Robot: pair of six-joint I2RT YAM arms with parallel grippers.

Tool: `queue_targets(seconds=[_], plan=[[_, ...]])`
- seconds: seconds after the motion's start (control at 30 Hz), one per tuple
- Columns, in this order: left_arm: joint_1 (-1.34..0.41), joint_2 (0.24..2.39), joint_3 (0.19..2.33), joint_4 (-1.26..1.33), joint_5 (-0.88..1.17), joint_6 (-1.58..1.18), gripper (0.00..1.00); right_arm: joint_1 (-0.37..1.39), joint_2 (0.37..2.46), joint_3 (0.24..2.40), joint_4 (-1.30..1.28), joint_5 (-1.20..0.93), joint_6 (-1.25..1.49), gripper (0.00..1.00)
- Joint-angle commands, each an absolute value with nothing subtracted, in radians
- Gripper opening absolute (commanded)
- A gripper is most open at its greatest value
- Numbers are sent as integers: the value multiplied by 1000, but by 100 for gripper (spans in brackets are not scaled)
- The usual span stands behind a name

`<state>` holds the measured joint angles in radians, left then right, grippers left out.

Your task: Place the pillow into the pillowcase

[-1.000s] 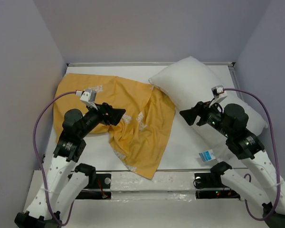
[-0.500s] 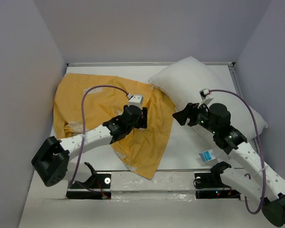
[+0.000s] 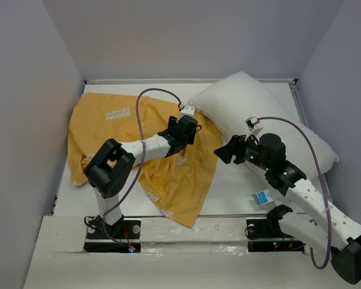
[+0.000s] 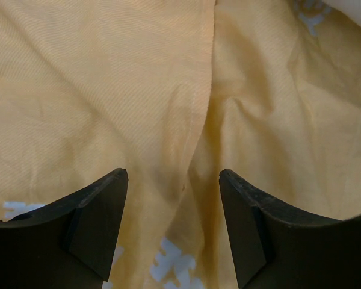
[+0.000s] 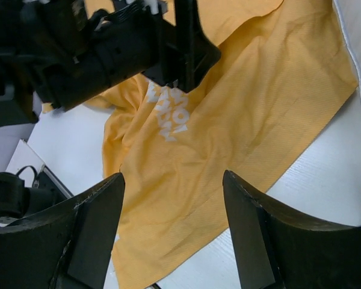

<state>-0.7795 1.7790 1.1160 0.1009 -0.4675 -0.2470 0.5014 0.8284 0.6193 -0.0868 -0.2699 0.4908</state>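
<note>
Arms: left arm (image 3: 145, 146), centre left, has white link shells and black joint housings. The right arm (image 3: 301, 192), lower right, is the same build, with small dark holes along the white link and a green light near the wrist.

Cables: purple left cable (image 3: 153, 90) and purple right cable (image 3: 308, 141), one off each wrist.

Ends: left gripper (image 4: 173, 174) and right gripper (image 5: 173, 176) have matte black, wedge-shaped fingers.

Black base plates (image 3: 117, 232) along the bottom.

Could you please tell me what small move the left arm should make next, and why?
Probably lower the left claw straight down and close it on the pillowcase: its jaws stand open over the orange fabric, a fold line running between them, and nothing is gripped. The right claw, also open and empty, hangs over the case's edge beside the pillow.
</note>
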Motion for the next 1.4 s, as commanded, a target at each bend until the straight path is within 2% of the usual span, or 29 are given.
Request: queue_targets(seconds=[0.0, 0.2, 0.3, 0.33, 0.47, 0.57, 0.67, 0.73, 0.77, 0.8, 0.83, 0.87, 1.0, 1.03, 1.1, 1.23, 1.33, 1.37], plan=[[-759, 1842, 1209, 120, -508, -160, 72, 517, 830, 617, -12, -310, 491, 72], [-753, 1908, 1269, 149, -575, -83, 69, 537, 862, 617, 31, -403, 471, 70], [-741, 1950, 1298, 141, -580, -58, 60, 546, 880, 606, 43, -399, 476, 70], [-732, 1957, 1302, 140, -577, -55, 47, 546, 890, 601, 49, -396, 479, 71], [-700, 1922, 1269, 164, -581, -64, 13, 555, 911, 588, 72, -377, 479, 71], [-683, 1873, 1224, 202, -617, -55, 0, 555, 962, 589, 84, -362, 468, 70], [-670, 1803, 1195, 201, -577, -83, 0, 566, 1052, 615, 97, -304, 471, 70], [-669, 1716, 1161, 209, -536, -136, 0, 592, 1116, 671, 94, -244, 451, 65], [-667, 1685, 1143, 216, -511, -152, 0, 616, 1205, 707, 62, -229, 437, 55], [-658, 1658, 1108, 222, -452, -167, 0, 633, 1256, 750, 34, -203, 408, 27], [-654, 1608, 1089, 222, -425, -195, 0, 653, 1305, 793, 12, -143, 391, 23], [-650, 1583, 1074, 224, -404, -207, 0, 670, 1352, 833, 3, -115, 381, 23], [-621, 1473, 976, 230, -283, -250, 0, 733, 1575, 980, 14, -26, 370, 58], [-620, 1454, 963, 227, -275, -253, 0, 742, 1607, 998, 15, -6, 370, 61], [-611, 1407, 934, 218, -246, -265, 0, 742, 1694, 1041, 18, 87, 364, 61], [-595, 1316, 884, 235, -170, -305, 0, 742, 1784, 1086, 12, 211, 336, 54], [-589, 1282, 867, 264, -152, -308, 0, 719, 1761, 1097, -30, 172, 308, 54], [-586, 1285, 865, 274, -149, -307, 0, 719, 1682, 1097, -49, 113, 283, 56]])
